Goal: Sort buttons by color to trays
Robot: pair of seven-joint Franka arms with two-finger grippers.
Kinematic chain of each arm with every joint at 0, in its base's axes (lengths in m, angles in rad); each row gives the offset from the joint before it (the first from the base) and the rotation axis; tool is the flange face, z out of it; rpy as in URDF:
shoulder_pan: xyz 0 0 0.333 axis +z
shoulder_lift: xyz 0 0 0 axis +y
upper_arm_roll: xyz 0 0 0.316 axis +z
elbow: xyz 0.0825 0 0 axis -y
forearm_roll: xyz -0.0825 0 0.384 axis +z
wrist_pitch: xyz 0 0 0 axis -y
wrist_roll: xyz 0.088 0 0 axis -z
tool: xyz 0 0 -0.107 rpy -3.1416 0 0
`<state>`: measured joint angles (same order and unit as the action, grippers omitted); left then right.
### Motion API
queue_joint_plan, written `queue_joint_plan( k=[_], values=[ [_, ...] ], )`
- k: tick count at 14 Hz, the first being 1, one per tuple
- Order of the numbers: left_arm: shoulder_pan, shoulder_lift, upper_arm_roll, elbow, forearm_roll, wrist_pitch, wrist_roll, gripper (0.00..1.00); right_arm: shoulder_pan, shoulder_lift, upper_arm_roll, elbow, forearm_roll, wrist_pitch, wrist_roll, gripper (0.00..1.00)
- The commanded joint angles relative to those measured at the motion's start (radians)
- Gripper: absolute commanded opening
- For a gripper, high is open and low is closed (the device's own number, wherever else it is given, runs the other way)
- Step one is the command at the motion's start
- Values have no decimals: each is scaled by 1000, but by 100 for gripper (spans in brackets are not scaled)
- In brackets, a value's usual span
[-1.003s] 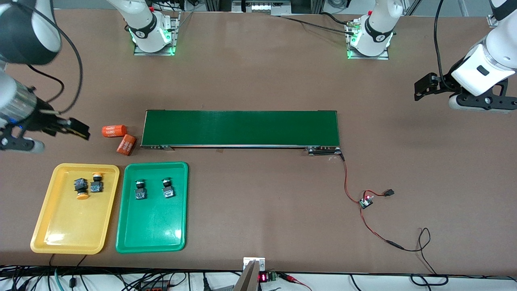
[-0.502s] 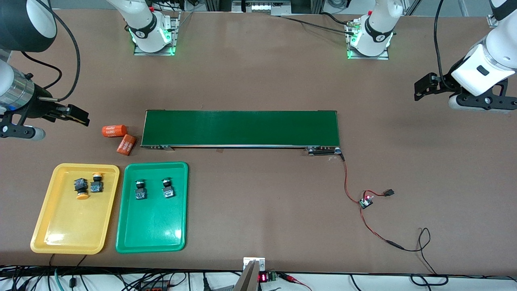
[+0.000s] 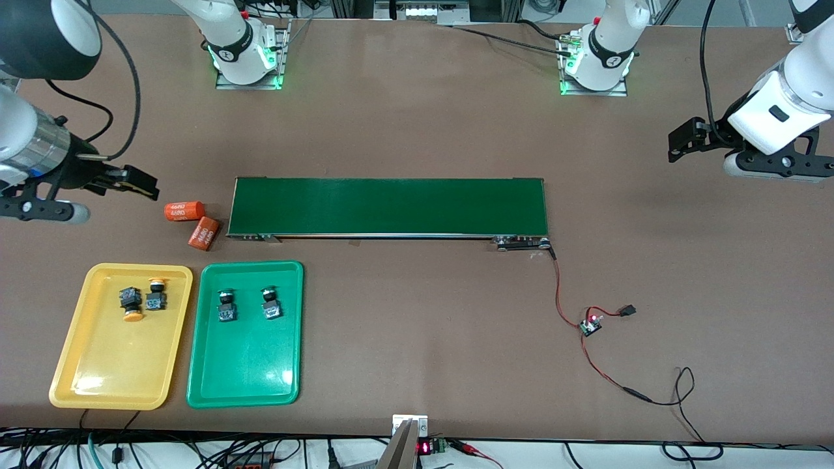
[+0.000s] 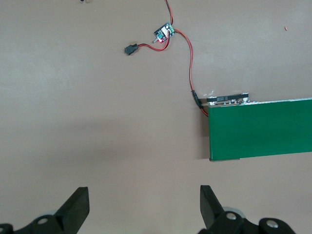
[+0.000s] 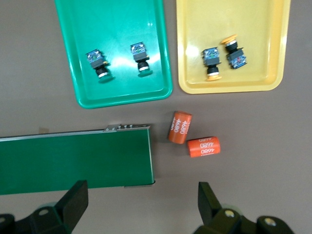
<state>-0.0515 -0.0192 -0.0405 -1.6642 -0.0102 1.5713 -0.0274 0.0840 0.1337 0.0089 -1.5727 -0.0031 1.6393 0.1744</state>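
Two yellow-capped buttons (image 3: 140, 301) sit in the shallow yellow plastic tray (image 3: 104, 371) ahead of the wide-open, empty right gripper (image 3: 140, 184); descending carelessly could scatter them. Left gripper (image 3: 683, 140) waits, spread empty.

Robotics lab. Two arm bases (image 3: 244, 55) bolted to a brown table (image 3: 417, 130), green status lights lit. Small conveyor (image 3: 389, 206) wired to a bare circuit board (image 3: 591, 324). Cable bundles (image 3: 195, 453) along the table edge.
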Motion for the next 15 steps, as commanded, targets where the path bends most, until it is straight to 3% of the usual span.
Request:
queue_joint_plan(
  k=[1, 4, 15],
  values=[
    [6, 1, -2, 17, -5, -17, 23, 100, 22, -51, -7, -42, 11, -18, 21, 100],
    [6, 1, -2, 17, -5, -17, 23, 100, 2, -103, -17, -93, 11, -42, 1, 100],
    [6, 1, -2, 17, -5, -17, 23, 100, -30, -106, -17, -99, 2, -47, -70, 100]
  ],
)
